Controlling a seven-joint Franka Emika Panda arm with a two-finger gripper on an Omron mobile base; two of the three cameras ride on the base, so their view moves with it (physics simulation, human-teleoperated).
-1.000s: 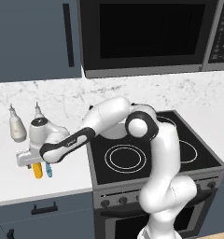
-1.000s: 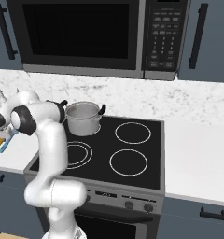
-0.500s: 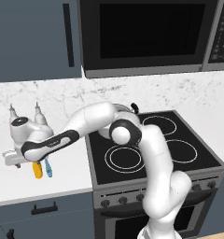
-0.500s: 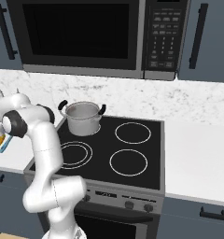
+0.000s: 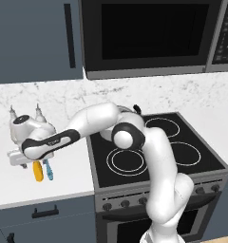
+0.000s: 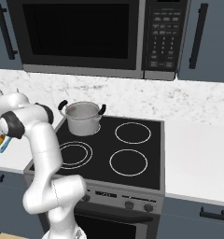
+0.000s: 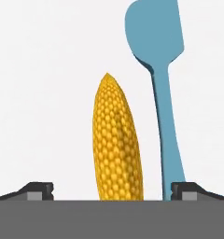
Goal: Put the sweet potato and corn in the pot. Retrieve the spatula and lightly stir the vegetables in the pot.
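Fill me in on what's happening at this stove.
The white arm reaches left over the counter, its open gripper poised above the corn, which lies beside the blue spatula. Nothing is gripped yet. The steel pot waits on the stove's back-left burner. I can't make out the sweet potato.

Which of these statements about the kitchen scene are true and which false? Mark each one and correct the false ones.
1. The corn lies beside the spatula on the counter. True.
2. The gripper is shut on the corn. False: its jaws stand open, with the corn between them and not gripped.
3. The pot stands on a rear burner of the stove. True.
4. The spatula is red. False: it is light blue.
5. The corn is already in the pot. False: it is on the counter.
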